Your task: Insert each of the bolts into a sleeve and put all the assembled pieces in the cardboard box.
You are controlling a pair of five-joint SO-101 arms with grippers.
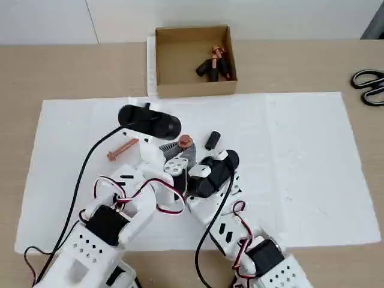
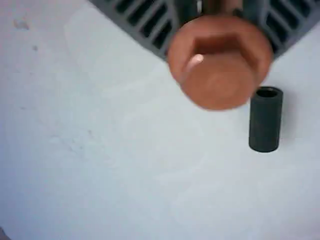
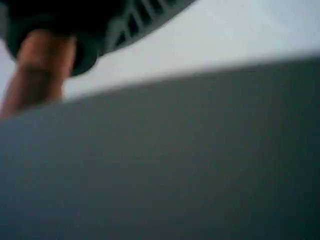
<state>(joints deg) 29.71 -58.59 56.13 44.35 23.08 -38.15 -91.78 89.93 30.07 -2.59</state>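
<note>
1. A tan surface (image 1: 36, 66) is seen from above, with a white sheet (image 1: 300, 156) spread across its middle. Scissors (image 1: 369, 85) are left well apart from the work, far off on the right arm's side.
2. The left jaws are closed on a copper bolt (image 1: 186, 141), which is held just under its head with the head turned upward.
3. A black sleeve (image 1: 212, 140) is laid on its side on the sheet just beside the left jaws, apart from the held bolt. A second bolt (image 1: 123, 149) is laid loose on the opposite side of those jaws.
4. The cardboard box (image 1: 163, 60) is placed beyond the jaws, well apart from them, and assembled pieces (image 1: 214, 66) are already inside it.
5. The right arm (image 1: 210, 174) is crowded close against the left jaws. Whether it is open or closed cannot be told.
6. Several risks are judged likely:
   - The sleeve lies flat, so it could be rolled or pushed away by a nudge from the bolt tip.
   - The rim could be met off-axis, so that the bolt jams or twists in the grip.
   - With the arms this close together, one could be knocked by the other.
7. The held bolt's shaft is hidden under its head in the left wrist view. In the right wrist view a copper shaft (image 3: 37, 75) is made out beside a dark blurred mass, and whether a sleeve sits around it cannot be told. The pieces in the box are too small to be counted.
</note>
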